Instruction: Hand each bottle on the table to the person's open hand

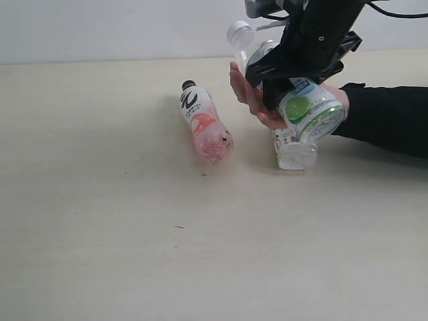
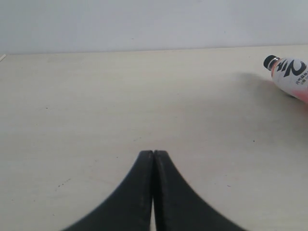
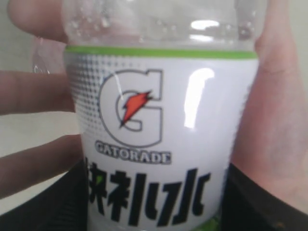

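My right gripper (image 1: pixel 284 79) is shut on the green-lime-labelled bottle (image 1: pixel 309 110), whose white cap (image 1: pixel 239 31) points up and away. It holds the bottle tilted against the person's open hand (image 1: pixel 256 99). In the right wrist view that bottle (image 3: pixel 161 120) fills the frame between my black fingers (image 3: pixel 57 202), with the palm (image 3: pixel 281 125) behind it. A pink-and-white bottle with a black cap (image 1: pixel 204 124) lies on the table (image 1: pixel 100 200) left of the hand. A small clear bottle (image 1: pixel 294 151) lies under the hand. My left gripper (image 2: pixel 153 155) is shut and empty over bare table, the pink bottle (image 2: pixel 291 74) far off.
The person's black sleeve (image 1: pixel 391 117) stretches in from the right edge, low over the table. A pale wall (image 1: pixel 100 30) runs along the table's far edge.
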Controlling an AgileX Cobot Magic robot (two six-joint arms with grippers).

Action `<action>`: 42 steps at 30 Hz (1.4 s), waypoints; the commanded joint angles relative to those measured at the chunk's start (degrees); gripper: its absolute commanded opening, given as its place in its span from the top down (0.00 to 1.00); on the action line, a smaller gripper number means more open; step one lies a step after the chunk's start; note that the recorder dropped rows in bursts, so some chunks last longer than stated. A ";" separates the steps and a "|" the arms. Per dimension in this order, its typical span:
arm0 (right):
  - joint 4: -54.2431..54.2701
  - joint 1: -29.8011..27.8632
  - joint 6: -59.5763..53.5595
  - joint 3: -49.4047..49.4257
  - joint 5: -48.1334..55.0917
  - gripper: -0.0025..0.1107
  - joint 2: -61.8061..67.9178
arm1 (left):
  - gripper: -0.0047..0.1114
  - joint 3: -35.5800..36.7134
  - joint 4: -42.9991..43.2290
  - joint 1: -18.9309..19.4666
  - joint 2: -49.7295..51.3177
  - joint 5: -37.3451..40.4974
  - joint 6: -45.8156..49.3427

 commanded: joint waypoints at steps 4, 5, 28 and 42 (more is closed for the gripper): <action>0.10 0.03 0.34 -0.63 0.68 0.52 0.59 | 0.94 0.03 0.01 -0.24 -0.27 -0.22 -0.25; 0.10 0.03 0.34 -0.63 0.68 0.46 0.59 | 0.94 0.03 0.01 -0.24 -0.27 -0.22 -0.25; -0.27 0.03 -2.88 -2.99 5.58 0.54 -17.11 | 0.94 0.03 0.01 -0.24 -0.27 -0.22 -0.25; 5.99 0.03 -8.28 33.80 -10.93 0.98 -68.70 | 0.94 0.03 0.01 -0.24 -0.27 -0.23 -0.25</action>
